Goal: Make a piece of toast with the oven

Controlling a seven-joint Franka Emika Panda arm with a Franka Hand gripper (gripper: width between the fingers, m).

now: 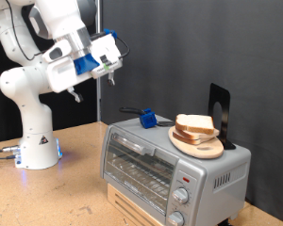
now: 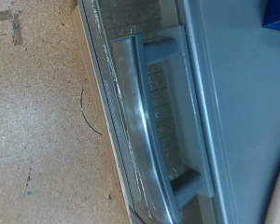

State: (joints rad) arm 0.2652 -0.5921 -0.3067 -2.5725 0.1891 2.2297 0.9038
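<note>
Hovering high at the exterior view's upper left, the claw (image 1: 108, 73) hangs in open air with nothing between its fingers; they stand wide apart, and the wrist view shows no fingers at all. 1 oven (image 1: 170, 165) sits on the wooden surface (image 1: 71, 188), its door shut, its lower edge cut off by the exterior view's bottom. 2 knobs (image 1: 180, 196) and 1 red light (image 1: 184, 176) mark its front panel. 2 bread slices lie stacked on 1 round plate (image 1: 208, 149) atop the oven, toward the exterior view's right; the upper toast (image 1: 194, 123) lies well apart from the claw, below it and to the right. 1 blue block (image 1: 148, 119) rests on the oven roof nearer the claw. In the wrist view, the door handle (image 2: 149, 121) and part of the glass show, blurred.
</note>
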